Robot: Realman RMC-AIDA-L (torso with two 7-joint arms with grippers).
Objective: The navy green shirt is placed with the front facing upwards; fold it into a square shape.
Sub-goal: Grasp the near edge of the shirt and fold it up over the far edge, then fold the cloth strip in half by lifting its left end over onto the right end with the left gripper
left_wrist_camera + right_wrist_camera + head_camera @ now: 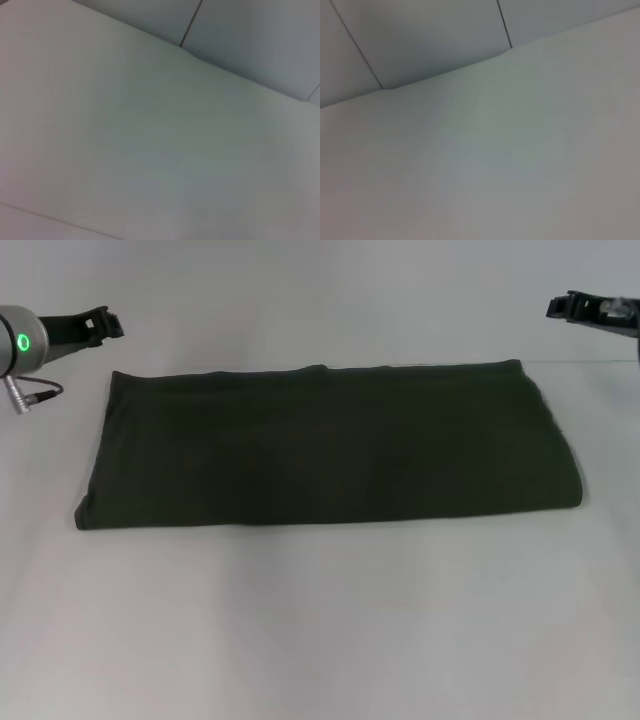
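Observation:
The navy green shirt (325, 445) lies flat on the white table (320, 630), folded into a long wide band running left to right, with no lettering or label showing. My left gripper (100, 325) hovers at the far left, above and beyond the shirt's back left corner. At the far right my right gripper (560, 306) is held off the shirt, beyond its back right corner. Neither touches the cloth. Both wrist views show only bare white table and the wall behind it.
White table surface surrounds the shirt, with a wide stretch of it in front. A grey panelled wall (420, 35) rises behind the table's back edge.

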